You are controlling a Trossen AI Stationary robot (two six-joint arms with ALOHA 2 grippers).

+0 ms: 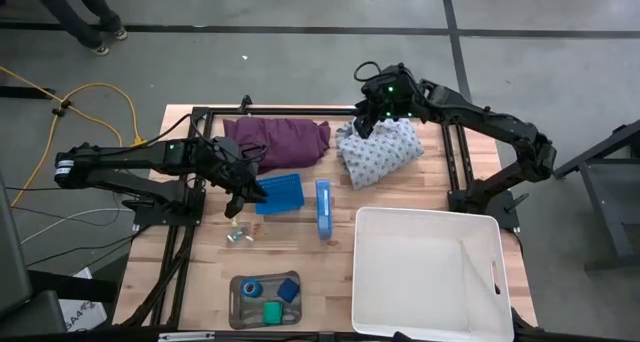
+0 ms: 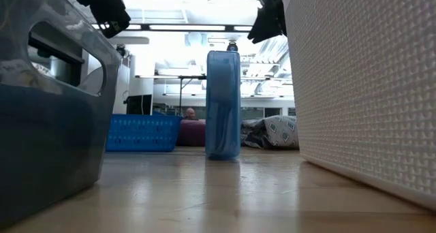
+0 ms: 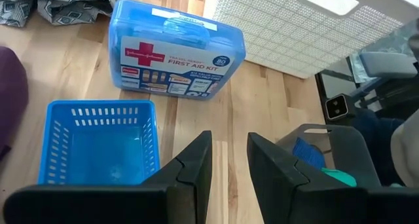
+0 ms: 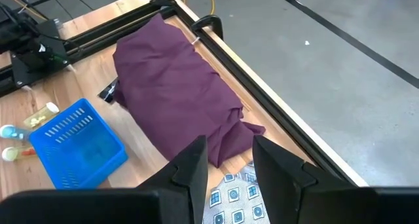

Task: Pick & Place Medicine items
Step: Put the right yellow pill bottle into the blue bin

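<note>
Both arms raised over the table, nothing held.

You see the left gripper (image 1: 240, 197) above the blue basket's (image 1: 279, 194) edge, fingers (image 3: 196, 160) a narrow gap apart, empty. Your right gripper (image 1: 366, 122) hangs over the patterned cloth (image 1: 380, 150) beside the purple cloth (image 4: 173, 93), likewise slightly parted and empty. Medicine items: rolls and block in the grey tray (image 1: 238, 300), vials (image 1: 238, 234) loose on the table (image 1: 330, 257), too small to count.

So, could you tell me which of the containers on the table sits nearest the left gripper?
The small blue basket: it lies right beside the left gripper, while the grey tray and white bin sit farther away.
</note>
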